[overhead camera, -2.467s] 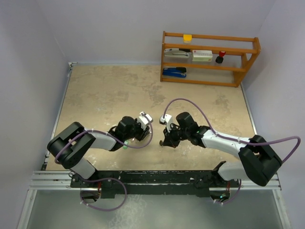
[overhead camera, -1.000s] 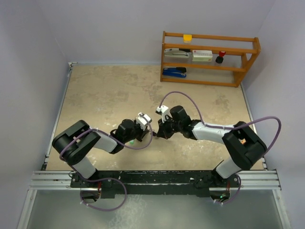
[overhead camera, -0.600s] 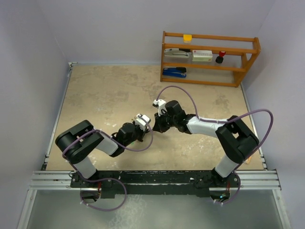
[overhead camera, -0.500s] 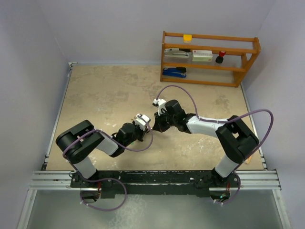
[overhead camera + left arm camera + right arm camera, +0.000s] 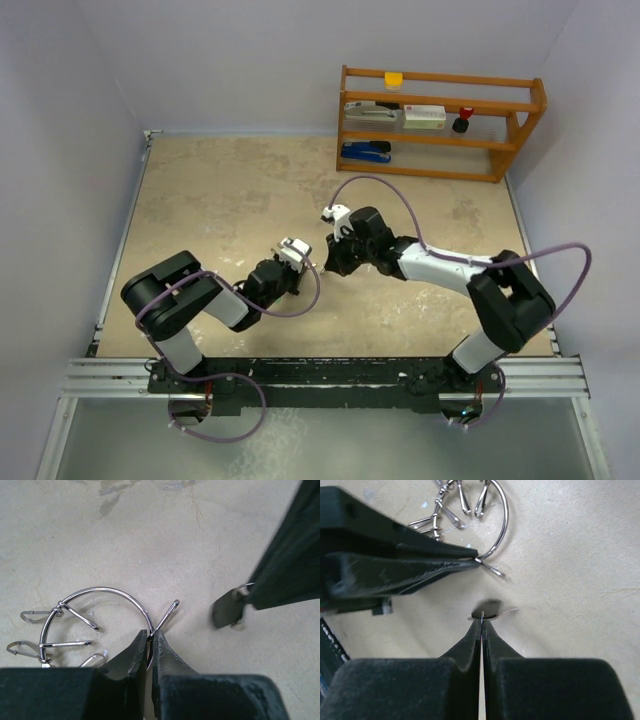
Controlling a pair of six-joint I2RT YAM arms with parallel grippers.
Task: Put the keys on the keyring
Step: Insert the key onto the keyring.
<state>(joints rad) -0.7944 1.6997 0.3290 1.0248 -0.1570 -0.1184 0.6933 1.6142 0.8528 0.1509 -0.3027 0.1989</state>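
Right gripper (image 5: pixel 482 621), nearer now, seemingly pinches a key (image 5: pixel 226 612); left gripper (image 5: pixel 151 637) clamps keyring (image 5: pixel 102 588).

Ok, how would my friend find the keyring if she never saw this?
Start at the middle of the tan table. There the left tool pinches the keyring, a thin silver wire loop with a gap in it and small silver pieces hanging on it. The key beside it, held in the right tool, is a little dark piece with some thin metal on it.
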